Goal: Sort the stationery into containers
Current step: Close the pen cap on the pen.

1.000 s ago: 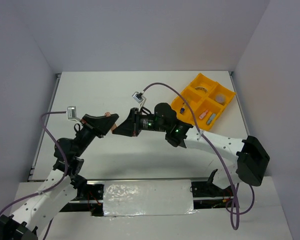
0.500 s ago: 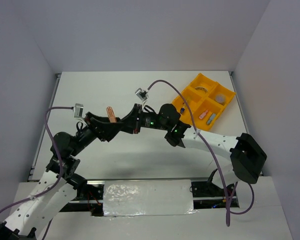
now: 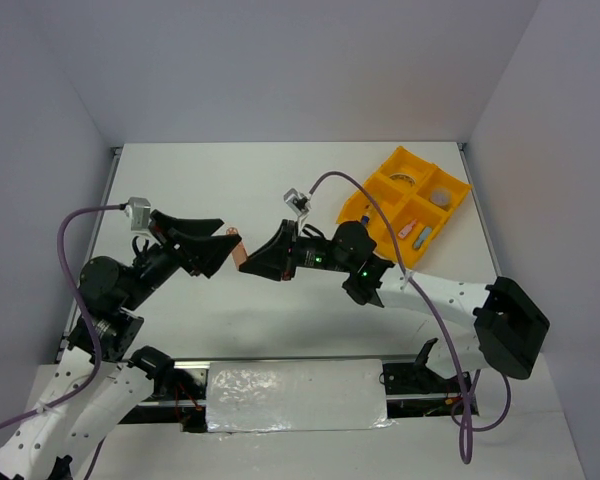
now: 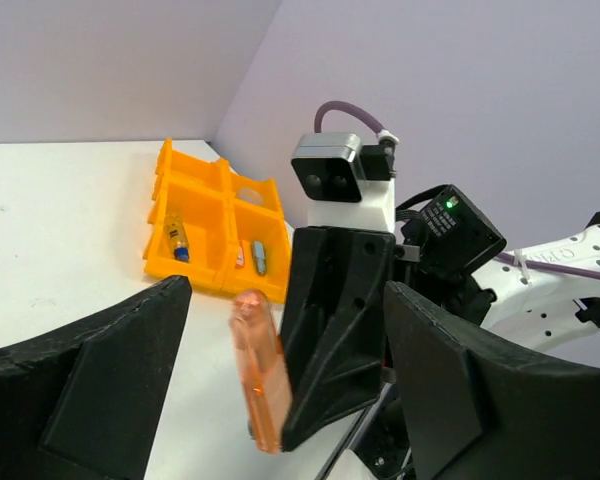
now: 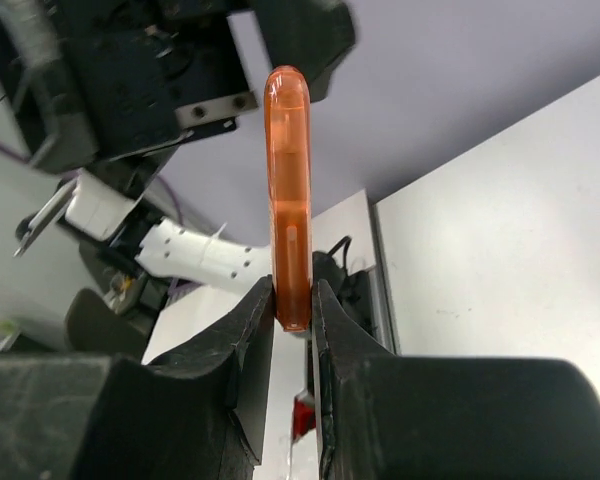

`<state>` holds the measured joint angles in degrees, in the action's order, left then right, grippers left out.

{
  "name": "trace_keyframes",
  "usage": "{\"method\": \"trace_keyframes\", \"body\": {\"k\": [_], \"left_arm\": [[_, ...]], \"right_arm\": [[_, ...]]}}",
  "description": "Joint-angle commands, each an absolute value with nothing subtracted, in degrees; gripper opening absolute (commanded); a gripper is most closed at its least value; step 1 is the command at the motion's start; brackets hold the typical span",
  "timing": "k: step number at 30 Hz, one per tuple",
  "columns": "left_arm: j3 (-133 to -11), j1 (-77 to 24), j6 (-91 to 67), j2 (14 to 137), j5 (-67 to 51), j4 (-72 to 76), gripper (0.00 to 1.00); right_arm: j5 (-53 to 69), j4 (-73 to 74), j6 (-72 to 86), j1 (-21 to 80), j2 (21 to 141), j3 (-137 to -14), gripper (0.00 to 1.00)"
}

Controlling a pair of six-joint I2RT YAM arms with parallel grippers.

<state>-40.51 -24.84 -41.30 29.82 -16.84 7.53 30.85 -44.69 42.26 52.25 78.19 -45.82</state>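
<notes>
**Orange stick pinched by the right gripper; the tray lies behind it**

You have the orange stick [image 5: 289, 190] in the right gripper [image 5: 293, 300]. Its two fingers are pressed onto one end of the stick, and the rest of the stick runs straight out beyond the fingertips. That long axis points away from the right arm and toward the left gripper [image 3: 220, 240].

The left gripper's fingers are spread wide, one on each side of the stick, and they hold nothing. In the left wrist view the stick [image 4: 260, 375] looks free of both fingers. The overhead view is too small to confirm that, so treat the gap as likely rather than certain.

The relation that matters is that the yellow tray [image 3: 398, 155] sits at the far right of the table, well apart from the stick. It is on the right arm's side, behind that gripper's wrist, so the stick's free end points the wrong way for a drop. The right arm is clearly the nearer of the two to the tray.

My judgement is that you first close the left gripper on the stick's free end. Then you swing right toward the tray. The near compartment holds a pink stick [image 3: 408, 230] and a blue stick [image 3: 421, 237], so it is probably where this one belongs.
</notes>
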Motion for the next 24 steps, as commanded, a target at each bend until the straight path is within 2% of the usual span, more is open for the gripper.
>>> {"method": "trace_keyframes", "body": {"k": [1,7,11,13,15,16,18,22,23,24], "left_arm": [[-41.5,-25.0,-38.9,29.3,-18.6,10.4,0.90],[-40.3,-24.9,-40.0,31.1,-21.2,12.0,0.77],[-38.5,-24.9,-41.7,31.3,-24.7,16.1,0.60],[-37.7,-25.0,-42.5,31.6,-27.7,18.9,0.55],[-36.9,-24.9,-43.2,32.1,-29.6,21.3,0.44],[-36.7,-25.0,-43.2,32.3,-30.9,21.9,0.32],[-36.0,-25.0,-43.6,32.9,-32.6,22.8,0.22],[-33.6,-24.9,-45.0,33.9,-34.6,24.7,0.10],[-32.6,-25.0,-45.5,34.2,-35.0,25.1,0.01],[-32.1,-25.0,-45.6,34.3,-35.1,25.2,0.00]], "right_arm": [[35.1,-48.2,39.8,52.1,73.8,-45.0,0.00],[38.1,-48.5,38.8,52.1,69.9,-43.6,0.00],[38.2,-45.8,38.2,52.0,69.2,-44.2,0.00],[37.8,-44.7,38.0,52.0,69.4,-44.7,0.00],[38.0,-45.1,38.2,52.0,69.5,-44.9,0.00],[37.8,-45.3,38.4,52.1,69.4,-44.9,0.00],[37.1,-44.7,38.4,52.0,69.0,-45.5,0.00],[33.6,-42.5,38.3,51.3,68.2,-46.9,0.00],[33.0,-42.3,38.7,50.9,68.0,-47.6,0.00],[32.5,-42.1,38.9,50.9,67.9,-48.0,0.00]]}}
